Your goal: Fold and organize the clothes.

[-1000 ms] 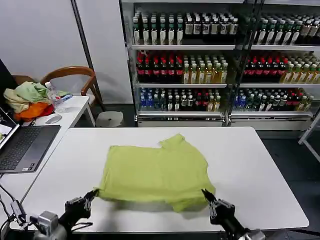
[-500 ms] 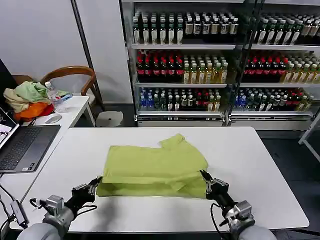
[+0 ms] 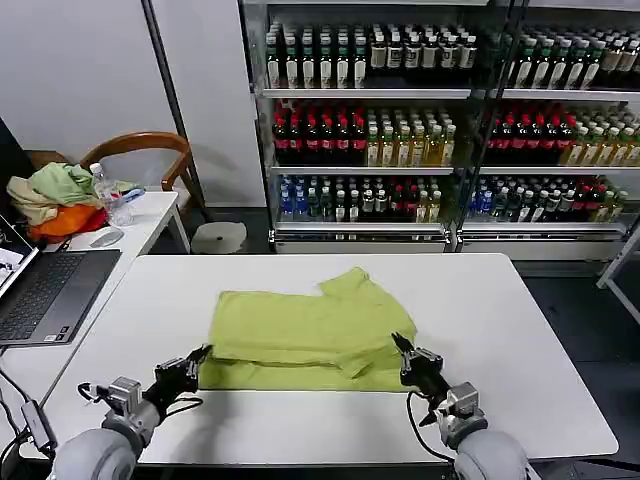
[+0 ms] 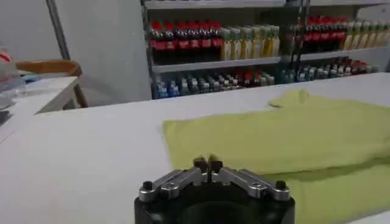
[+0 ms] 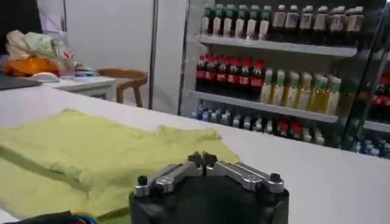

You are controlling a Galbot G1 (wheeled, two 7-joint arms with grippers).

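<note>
Head view: we let go of the folded T-shirt (image 3: 305, 340) edge on the table (image 3: 520, 330), left gripper (image 3: 201, 355) and right gripper (image 3: 398, 345) both opening.

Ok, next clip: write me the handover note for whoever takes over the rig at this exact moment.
Left gripper: opening, at the T-shirt's near-left corner, low over the white table.
Right gripper: opening, at the shirt's near-right corner.
T-shirt: mid-table, far side brought over toward the near side, so a band of the under layer shows along the near side; one sleeve pokes out at the far edge.
Done: first fold from the far side laid down.
Left: fold in the sleeves and sides, finish the fold and tidy the shirt.
</note>
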